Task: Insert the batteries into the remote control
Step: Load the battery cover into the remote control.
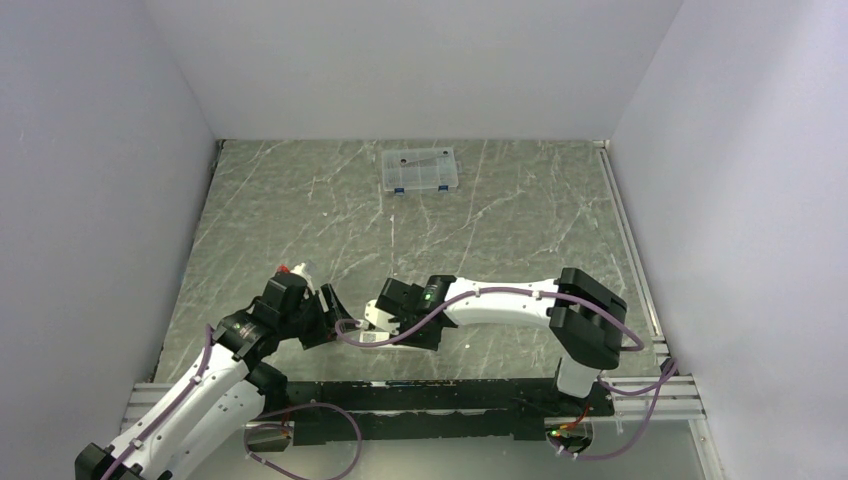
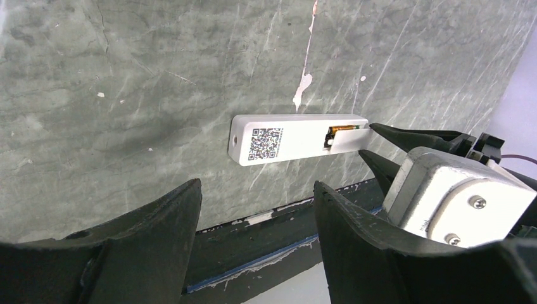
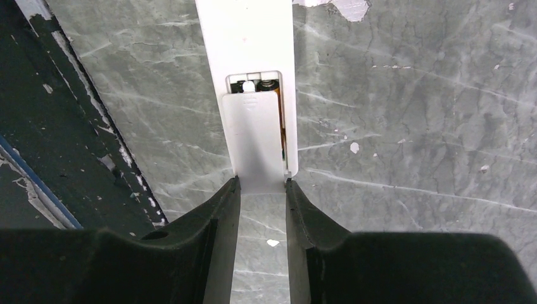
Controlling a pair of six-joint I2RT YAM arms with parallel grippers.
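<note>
The white remote control [image 2: 294,138] lies face down on the marble table, with a QR label on its back and its battery compartment partly uncovered. Copper-orange and dark batteries [image 3: 258,83] sit inside the compartment; one also shows in the left wrist view [image 2: 345,129]. My right gripper [image 3: 261,187] is shut on the end of the small flat white cover piece [image 3: 252,136], which lies over most of the compartment. My left gripper [image 2: 256,187] is open and empty, just left of the remote. In the top view both grippers, left [image 1: 340,315] and right [image 1: 385,322], meet at the remote [image 1: 368,337].
A clear plastic compartment box with blue latches [image 1: 420,170] stands at the far middle of the table. The dark front rail of the table [image 2: 266,247] runs close beside the remote. Grey walls enclose the table on three sides.
</note>
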